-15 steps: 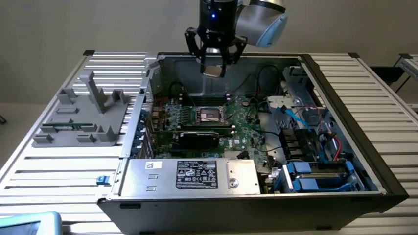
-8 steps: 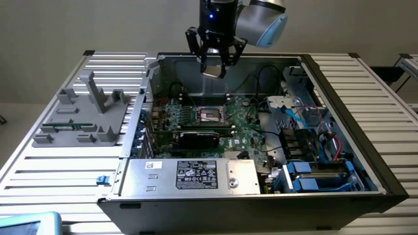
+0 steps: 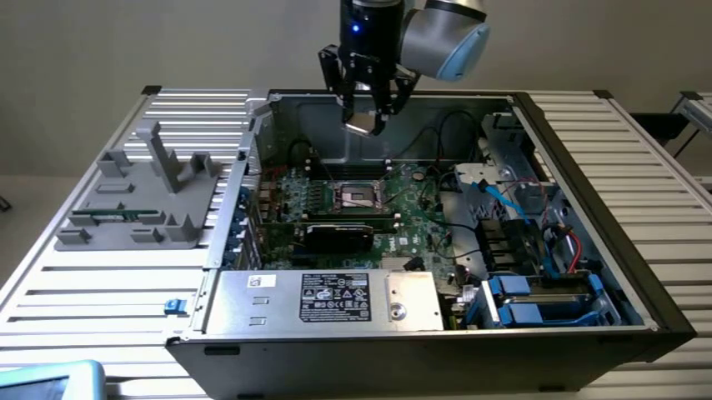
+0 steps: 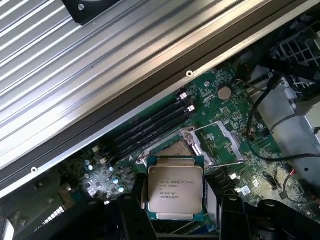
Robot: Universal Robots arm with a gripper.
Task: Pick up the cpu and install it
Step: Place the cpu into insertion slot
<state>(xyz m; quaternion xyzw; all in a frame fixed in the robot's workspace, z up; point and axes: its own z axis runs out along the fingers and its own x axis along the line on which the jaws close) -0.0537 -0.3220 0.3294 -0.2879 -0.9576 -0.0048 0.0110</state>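
Got the cpu (image 4: 175,187) pinched flat between the jaws of my gripper (image 3: 365,115), hanging in the air over the open computer case (image 3: 579,208). The motherboard socket (image 3: 358,196) sits down below, well apart from the chip.

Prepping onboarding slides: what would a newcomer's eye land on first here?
The hand hangs above the open computer case, gripping the cpu between its fingers. Below it, the open, empty socket sits in the middle of the green motherboard. The silver labelled power supply lies along the case's near side in the exterior view.
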